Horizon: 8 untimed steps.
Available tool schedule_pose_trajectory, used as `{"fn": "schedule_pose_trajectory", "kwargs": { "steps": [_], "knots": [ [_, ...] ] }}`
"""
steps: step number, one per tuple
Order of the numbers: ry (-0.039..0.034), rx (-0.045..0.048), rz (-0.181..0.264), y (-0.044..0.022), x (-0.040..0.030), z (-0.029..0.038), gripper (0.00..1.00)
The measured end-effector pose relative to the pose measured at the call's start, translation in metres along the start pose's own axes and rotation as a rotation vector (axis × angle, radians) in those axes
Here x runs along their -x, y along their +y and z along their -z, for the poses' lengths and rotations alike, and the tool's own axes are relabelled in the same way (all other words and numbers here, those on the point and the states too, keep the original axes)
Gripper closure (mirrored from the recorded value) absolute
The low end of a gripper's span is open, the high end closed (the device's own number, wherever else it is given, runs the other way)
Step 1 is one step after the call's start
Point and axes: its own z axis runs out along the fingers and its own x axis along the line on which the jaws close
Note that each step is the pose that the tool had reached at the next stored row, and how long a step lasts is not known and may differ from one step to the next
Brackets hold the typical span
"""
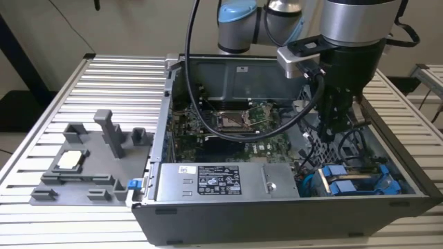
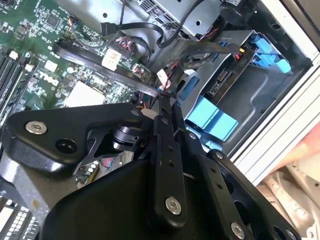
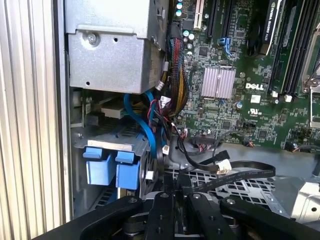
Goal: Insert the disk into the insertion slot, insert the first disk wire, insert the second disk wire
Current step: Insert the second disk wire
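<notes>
Hand (image 2: 167, 107) is down inside the open PC case (image 1: 277, 218), fingers pinched together near the loose black cables (image 3: 220, 167). Can't tell if a wire is actually caught between them. It hangs over the perforated fan bracket (image 3: 250, 187), beside the drive cage, probably lined up for cable work. The disk (image 1: 353, 182) in its blue carrier already sits in the insertion slot (image 2: 250, 95) at the case's front corner, next to the power supply (image 1: 215, 181). Case stands on the bench (image 1: 111, 78).

Bright blue disk carrier (image 1: 360, 182), green motherboard (image 3: 240, 95), perhaps.
</notes>
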Motion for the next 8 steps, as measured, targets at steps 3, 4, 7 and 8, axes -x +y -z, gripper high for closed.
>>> {"fn": "schedule_pose_trajectory", "kwargs": {
  "steps": [3,4,7,8],
  "knots": [
    [0.0001,0.0001,0.0,-0.0005,-0.0014,-0.0002,0.84],
    [0.0,0.0005,0.0,-0.0008,-0.0025,-0.0004,0.84],
    [-0.0003,0.0042,0.0,-0.0034,-0.0084,-0.0014,0.84],
    [-0.0005,0.0061,0.001,-0.0044,-0.0111,-0.0018,0.84]
  ]
}}
